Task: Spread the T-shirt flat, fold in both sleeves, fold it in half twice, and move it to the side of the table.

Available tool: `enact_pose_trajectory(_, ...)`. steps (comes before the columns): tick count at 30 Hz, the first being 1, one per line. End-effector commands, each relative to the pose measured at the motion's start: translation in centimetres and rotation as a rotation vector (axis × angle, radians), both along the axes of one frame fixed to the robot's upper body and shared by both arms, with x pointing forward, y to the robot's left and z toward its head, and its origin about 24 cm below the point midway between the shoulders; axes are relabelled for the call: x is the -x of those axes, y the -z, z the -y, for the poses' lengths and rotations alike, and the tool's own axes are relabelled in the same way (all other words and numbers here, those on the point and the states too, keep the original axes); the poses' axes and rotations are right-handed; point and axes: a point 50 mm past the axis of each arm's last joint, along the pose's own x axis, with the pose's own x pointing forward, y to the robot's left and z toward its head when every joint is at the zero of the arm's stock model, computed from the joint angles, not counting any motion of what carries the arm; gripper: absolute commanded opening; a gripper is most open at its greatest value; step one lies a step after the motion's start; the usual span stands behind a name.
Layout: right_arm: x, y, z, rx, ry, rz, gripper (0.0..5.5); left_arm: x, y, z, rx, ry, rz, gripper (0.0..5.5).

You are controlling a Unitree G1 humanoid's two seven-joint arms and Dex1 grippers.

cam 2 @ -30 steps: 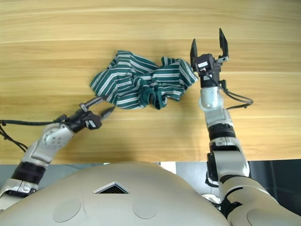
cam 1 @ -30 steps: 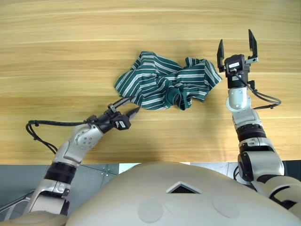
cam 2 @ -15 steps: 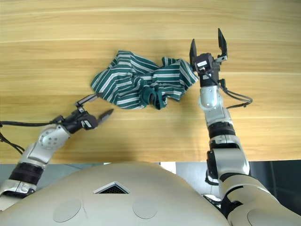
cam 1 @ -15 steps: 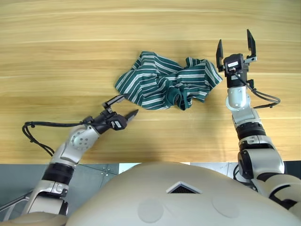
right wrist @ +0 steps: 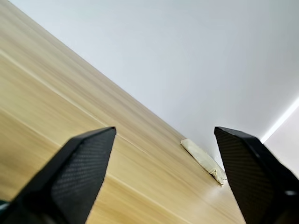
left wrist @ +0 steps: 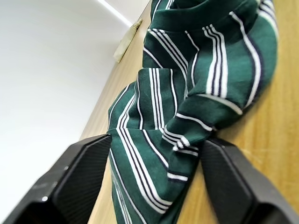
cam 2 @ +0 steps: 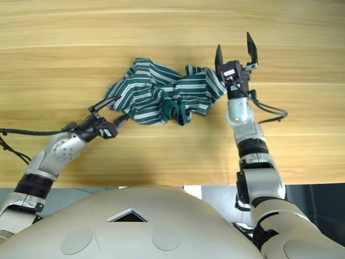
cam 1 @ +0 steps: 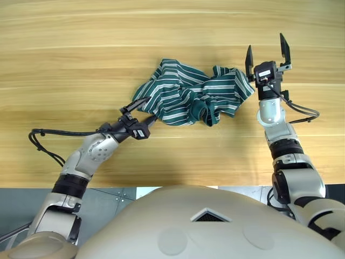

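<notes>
In the left eye view, the left gripper point(cam 1: 151, 107) has moved forward since half a second ago: then it was on the bare tabletop point(cam 1: 81, 54), a little apart from the crumpled green striped T-shirt point(cam 1: 191, 97), and now its 2 fingers reach the near left edge of the cloth. I judge that the first step, spreading the shirt flat, is only beginning, because the shirt lies bunched in the middle of the tabletop and no sleeve is folded yet. The right gripper point(cam 1: 265, 43) has hardly changed; it is upright just beside the right end of the shirt, with the fingers wide apart and nothing between them. In the left wrist view, the 2 black fingers point(left wrist: 79, 177) are well spread, and a fold of the striped cloth lies between them, touching or almost touching both inner sides; they are not yet closed on it. In the right wrist view, the fingers point(right wrist: 79, 172) are wide too, and between them is bare tabletop point(right wrist: 70, 93).
</notes>
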Motion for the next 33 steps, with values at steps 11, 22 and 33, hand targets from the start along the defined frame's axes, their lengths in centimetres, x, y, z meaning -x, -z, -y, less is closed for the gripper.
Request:
enact_pose_trajectory(11, -0.5, 0.1, -0.7, -0.022, 0.007, 0.012, 3.88, 1.7, 2.8, 0.0, -0.118, 0.051, -0.151, 1.49)
enact_pose_trajectory(22, -0.3, -0.3, -0.3, -0.031, 0.023, 0.034, 3.88, 2.4, 3.4, -1.0, -0.16, 0.03, -0.216, 0.34)
enact_pose_trajectory(33, 1.5, -2.1, 2.2, 0.12, -0.097, 0.058, 3.88, 0.2, -0.6, -0.8, 0.292, -0.125, -0.029, 0.01)
